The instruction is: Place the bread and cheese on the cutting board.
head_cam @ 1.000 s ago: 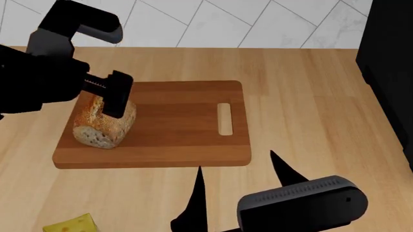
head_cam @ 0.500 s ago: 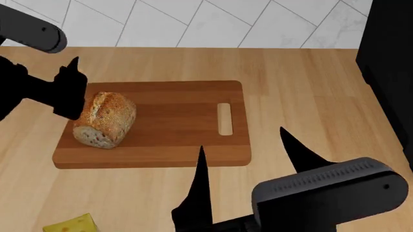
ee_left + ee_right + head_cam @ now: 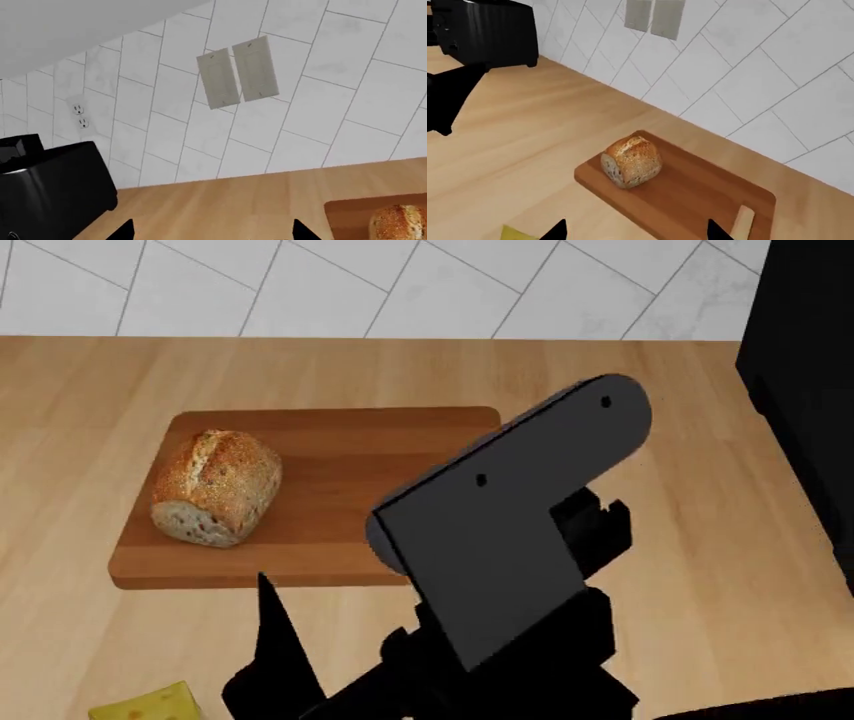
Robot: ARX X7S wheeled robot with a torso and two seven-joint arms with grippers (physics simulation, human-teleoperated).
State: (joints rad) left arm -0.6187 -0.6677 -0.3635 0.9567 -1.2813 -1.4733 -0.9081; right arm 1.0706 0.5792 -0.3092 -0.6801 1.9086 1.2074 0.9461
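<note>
1. Gone from the head view is my left arm, which hung over the bread [image 3: 215, 486] a second ago; the loaf lies released at the far-left end of the board [image 3: 334, 540], so half the job looks done.
2. Meanwhile my right arm has swung up and across the middle of the head view, hiding the board's handle end.
3. My left gripper [image 3: 212, 231] now faces the tiled wall; only two fingertips show, set well apart, so I read it as spread and empty.
4. My right gripper [image 3: 635, 231] is likewise spread, holding nothing.
5. Next is the cheese [image 3: 144, 704]: it sits on the counter, off the board, near its left front corner. In the right wrist view it lies just outside the jaws, beside one fingertip [image 3: 556, 231].
</note>
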